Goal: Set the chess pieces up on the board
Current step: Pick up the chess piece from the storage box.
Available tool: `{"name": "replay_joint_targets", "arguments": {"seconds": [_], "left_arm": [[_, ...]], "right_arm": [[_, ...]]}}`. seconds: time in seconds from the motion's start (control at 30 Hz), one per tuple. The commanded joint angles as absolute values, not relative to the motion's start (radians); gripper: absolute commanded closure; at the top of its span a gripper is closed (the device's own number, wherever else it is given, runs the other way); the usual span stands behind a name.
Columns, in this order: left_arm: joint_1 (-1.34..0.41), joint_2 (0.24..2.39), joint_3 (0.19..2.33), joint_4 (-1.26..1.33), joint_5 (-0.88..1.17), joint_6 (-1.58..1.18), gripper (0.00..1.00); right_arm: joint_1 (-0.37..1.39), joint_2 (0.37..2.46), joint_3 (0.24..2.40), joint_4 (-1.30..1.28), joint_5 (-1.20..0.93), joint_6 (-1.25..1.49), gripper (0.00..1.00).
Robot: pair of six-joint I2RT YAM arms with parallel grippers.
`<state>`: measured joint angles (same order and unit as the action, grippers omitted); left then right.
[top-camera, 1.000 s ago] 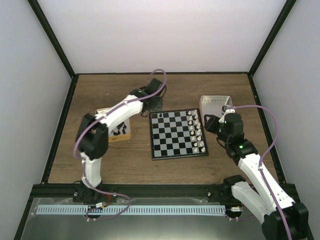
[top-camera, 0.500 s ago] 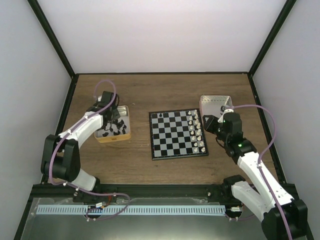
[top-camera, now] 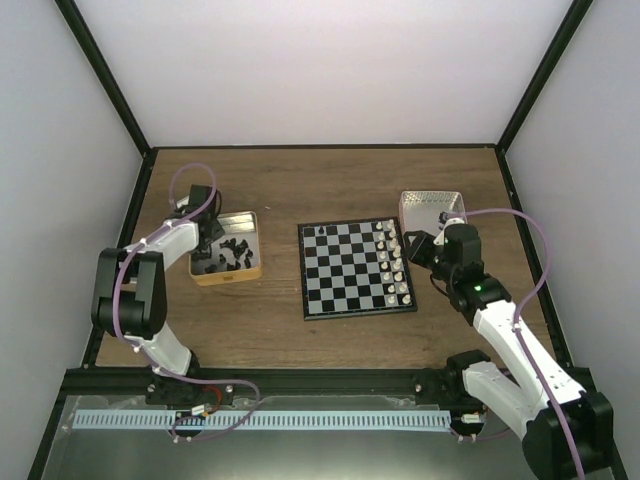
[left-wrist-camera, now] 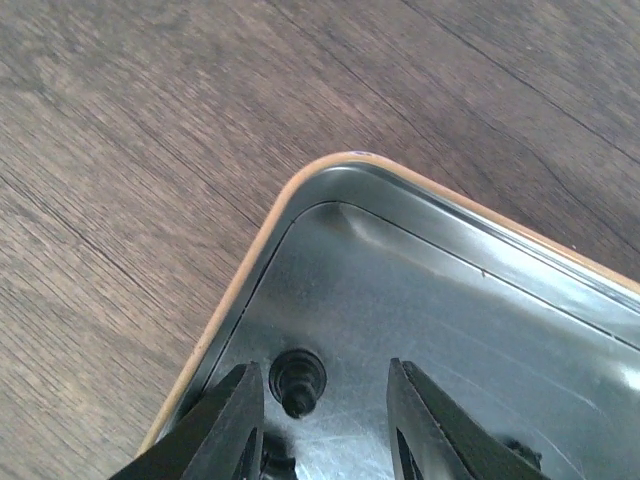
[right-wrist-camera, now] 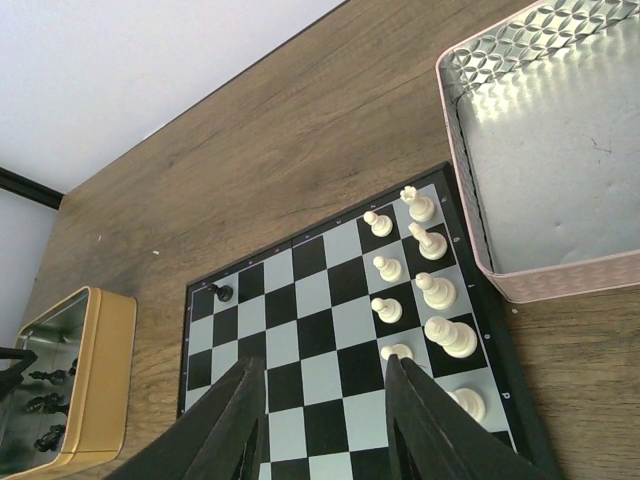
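Hovering w/ L gripper (left-wrist-camera: 325,400) apart astride one black piece (left-wrist-camera: 297,378) in gold tin (left-wrist-camera: 330,175) corner, unclamped, more black pcs (top-camera: 228,255) inside, left of board (top-camera: 350,285); R gripper (right-wrist-camera: 325,400) apart, empty, over board's right side near white pcs (right-wrist-camera: 437,290); lone black man (right-wrist-camera: 222,293) one sq right of far-left corner sq.

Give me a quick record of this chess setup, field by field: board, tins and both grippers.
board: single black piece one square right of far left corner; white pieces in two files along right edge
gold tin: black pieces inside
silver tin: by board's far right corner
left gripper: open, in gold tin's corner, small black piece between its fingers
right gripper: open, holding nothing, above board
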<state>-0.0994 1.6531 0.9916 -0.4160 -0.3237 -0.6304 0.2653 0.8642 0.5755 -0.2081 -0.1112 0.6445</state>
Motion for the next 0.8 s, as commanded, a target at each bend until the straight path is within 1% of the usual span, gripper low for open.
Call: {"name": "replay_joint_targets", "arguments": {"seconds": [0.0, 0.17, 0.4, 0.47, 0.63, 0.77], "left_arm": [[-0.085, 1.681, 0.986, -0.371, -0.324, -0.647, 0.65], [-0.077, 1.704, 0.973, -0.359, -0.317, -0.654, 0.65], [-0.074, 1.714, 0.977, -0.346, -0.270, -0.654, 0.85], [-0.076, 1.697, 0.977, -0.353, -0.285, -0.654, 0.89], [-0.104, 1.614, 0.983, -0.382, -0.303, -0.636, 0.91], [-0.163, 1.552, 1.009, -0.418, -0.300, -0.606, 0.91]], "right_arm": [[0.272, 0.877, 0.625, -0.194, -0.112, 0.640, 0.66], [0.271, 0.888, 0.633, -0.192, -0.114, 0.640, 0.66], [0.271, 0.885, 0.629, -0.198, -0.114, 0.640, 0.66], [0.271, 0.882, 0.630, -0.199, -0.112, 0.640, 0.66], [0.272, 0.876, 0.629, -0.198, -0.107, 0.644, 0.66], [0.271, 0.879, 0.630, -0.196, -0.110, 0.646, 0.66]]}}
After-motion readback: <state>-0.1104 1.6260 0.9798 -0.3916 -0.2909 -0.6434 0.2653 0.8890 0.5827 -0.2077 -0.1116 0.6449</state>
